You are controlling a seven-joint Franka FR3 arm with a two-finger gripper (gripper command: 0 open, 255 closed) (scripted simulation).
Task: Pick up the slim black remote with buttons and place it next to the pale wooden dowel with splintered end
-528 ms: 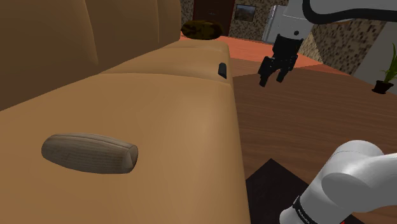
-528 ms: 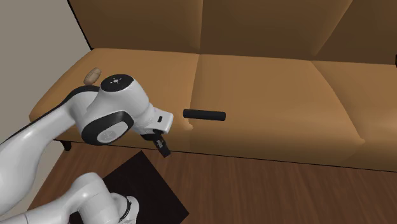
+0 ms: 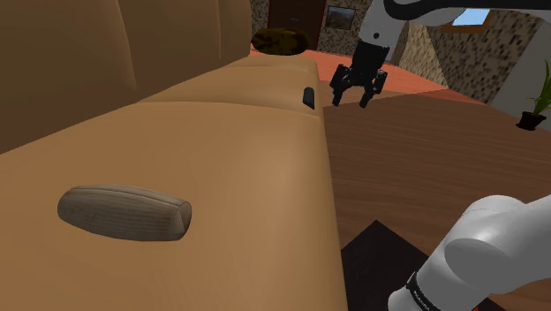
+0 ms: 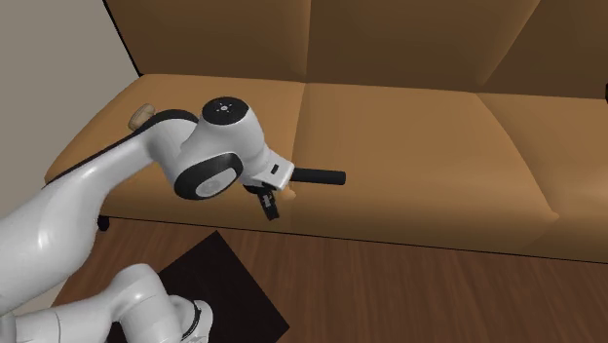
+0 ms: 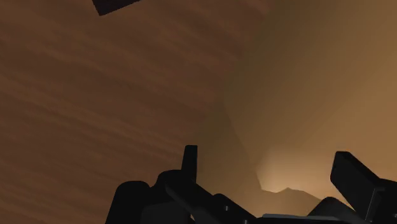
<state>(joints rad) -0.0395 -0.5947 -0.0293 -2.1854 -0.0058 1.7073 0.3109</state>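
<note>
The slim black remote (image 4: 317, 176) lies on the tan sofa seat (image 4: 409, 146) near its front edge; in the shoulder view the remote (image 3: 309, 96) shows as a small dark shape far along the cushion. A grey-brown dowel (image 3: 124, 212) rests on the near cushion, and the dowel (image 4: 142, 116) peeks out behind the arm at the second exterior view's left end of the sofa. My gripper (image 3: 351, 102) hangs open over the wooden floor, just off the sofa's front edge and close to the remote, holding nothing. In the wrist view the gripper (image 5: 270, 181) faces the sofa's front edge.
A dark mat (image 4: 229, 287) lies on the wood floor (image 3: 424, 168) by my stand. A potted plant (image 3: 537, 106) stands at the shoulder view's far right. A dark rounded object (image 3: 279, 41) sits beyond the sofa's far end.
The gripper has swung toward the sofa's front edge and the remote, leftward in the shoulder view and rightward in the second exterior view. It stays open.
</note>
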